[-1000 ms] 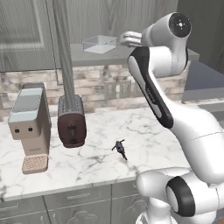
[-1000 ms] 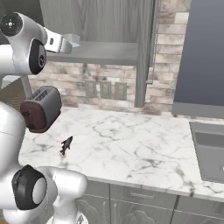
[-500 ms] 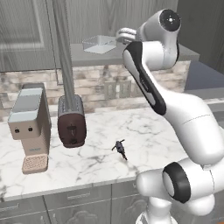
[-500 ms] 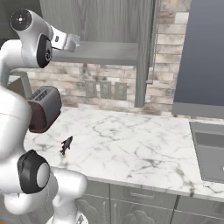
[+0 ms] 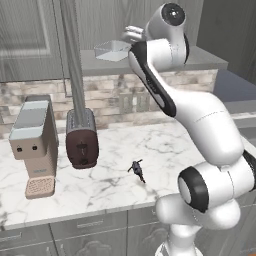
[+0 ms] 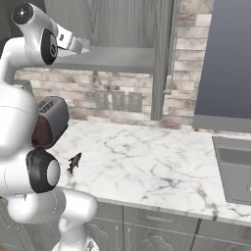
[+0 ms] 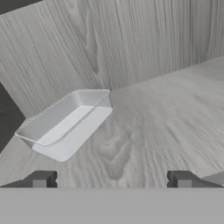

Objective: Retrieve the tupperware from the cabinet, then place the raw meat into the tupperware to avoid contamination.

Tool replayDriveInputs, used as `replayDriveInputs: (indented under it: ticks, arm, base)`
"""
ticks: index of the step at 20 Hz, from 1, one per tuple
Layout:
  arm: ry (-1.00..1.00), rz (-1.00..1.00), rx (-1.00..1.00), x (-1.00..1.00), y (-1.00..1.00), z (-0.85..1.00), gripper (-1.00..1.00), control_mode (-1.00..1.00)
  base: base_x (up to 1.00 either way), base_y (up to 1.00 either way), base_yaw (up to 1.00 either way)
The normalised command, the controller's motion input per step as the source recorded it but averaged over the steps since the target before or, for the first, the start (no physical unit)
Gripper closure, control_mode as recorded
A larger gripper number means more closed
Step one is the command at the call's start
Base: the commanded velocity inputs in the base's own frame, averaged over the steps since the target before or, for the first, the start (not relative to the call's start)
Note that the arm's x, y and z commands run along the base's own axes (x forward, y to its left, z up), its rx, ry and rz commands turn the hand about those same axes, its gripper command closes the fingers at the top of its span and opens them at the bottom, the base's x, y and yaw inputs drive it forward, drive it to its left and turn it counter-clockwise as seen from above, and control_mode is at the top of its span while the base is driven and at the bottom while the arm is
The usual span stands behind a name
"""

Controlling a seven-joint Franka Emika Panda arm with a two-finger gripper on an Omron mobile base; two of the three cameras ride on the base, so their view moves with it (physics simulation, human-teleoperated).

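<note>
The cabinet (image 5: 30, 35) is open. The tupperware (image 7: 65, 122) rests on its shelf, not yet grasped. The gripper (image 7: 111, 179), fingers spread, is held just before it. The raw meat (image 5: 137, 170) lies on the counter (image 5: 165, 150); 2 steps are judged outstanding: retrieval and placement.

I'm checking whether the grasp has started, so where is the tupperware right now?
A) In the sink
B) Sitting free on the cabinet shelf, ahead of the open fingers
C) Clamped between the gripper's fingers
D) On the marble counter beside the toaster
B: in the hand view the tupperware rests on the cabinet shelf, apart from the gripper, whose spread fingertips have nothing between them.
</note>
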Motion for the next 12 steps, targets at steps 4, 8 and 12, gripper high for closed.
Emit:
replayDriveInputs:
  ticks: [4,8,12]
  arm:
    - [0.04,0.0,0.01,0.17,0.01,-0.01,-1.0,-1.0]
    - [0.07,0.0,0.02,0.17,0.0,-0.09,-1.0,-1.0]
    - [0.07,0.0,0.01,0.14,0.0,-0.18,-1.0,-1.0]
  base:
    - [0.0,0.0,0.0]
    - [0.0,0.0,0.0]
    - [0.0,0.0,0.0]
